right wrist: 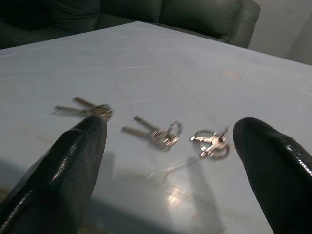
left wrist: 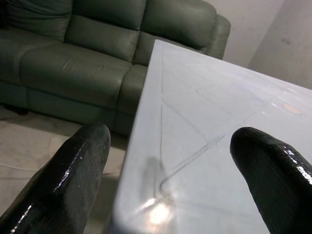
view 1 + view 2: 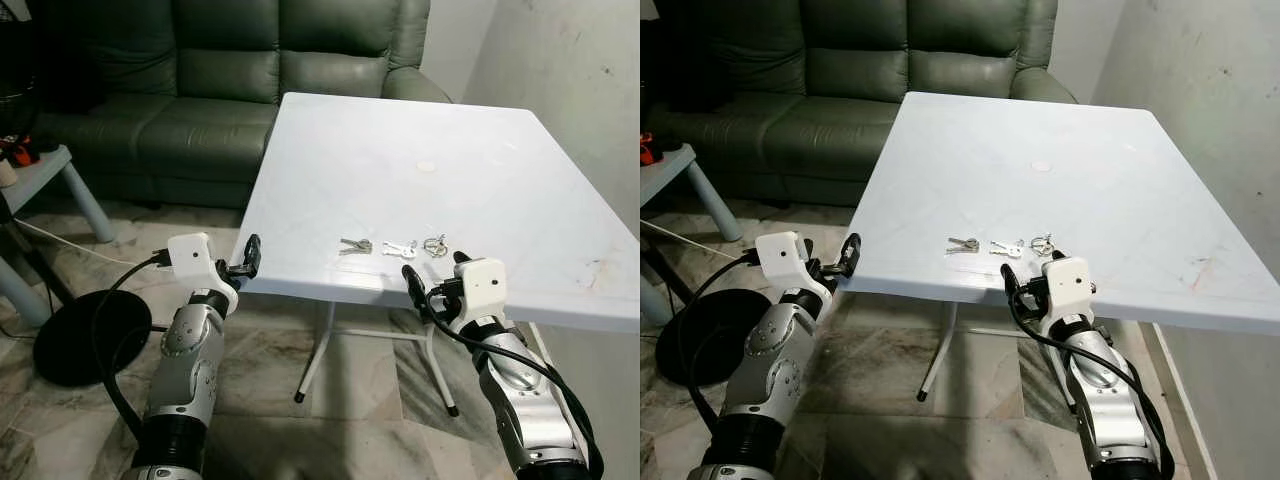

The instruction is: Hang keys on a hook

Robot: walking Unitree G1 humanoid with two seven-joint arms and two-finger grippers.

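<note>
On the tabletop [image 3: 480,160], near its front edge, three key sets lie in a row: left keys [image 3: 355,245], middle keys [image 3: 398,248], right keys [image 3: 435,244]. All flat, apart from each other, none touched. From the table's centre they sit at about 6 o'clock. The right wrist view shows them clearly: left keys [image 1: 87,108], middle keys [image 1: 156,134] with a small ring, right keys [image 1: 212,141] on a wider ring.

Handling, as a judgement: light, stiff metal, thin and flat against a smooth top, so likely to slide or skid when pinched. Loose keys will swing on the ring once lifted. Best hold looks like the ring or the bunched key heads, pinched from above, or dragged to the edge first.

Right gripper [image 3: 435,275] hovers just off the front edge, at 6 o'clock of the right keys, fingers spread wide, nothing in them. Left gripper [image 3: 248,258] sits at the table's near-left corner, at 9 o'clock of the keys, well apart from them, fingers also spread, holding nothing.

No hook can be made out. A green sofa [image 3: 250,70] stands behind the table at 12 o'clock. A dark round base [image 3: 70,335] is on the floor at 8 o'clock.
</note>
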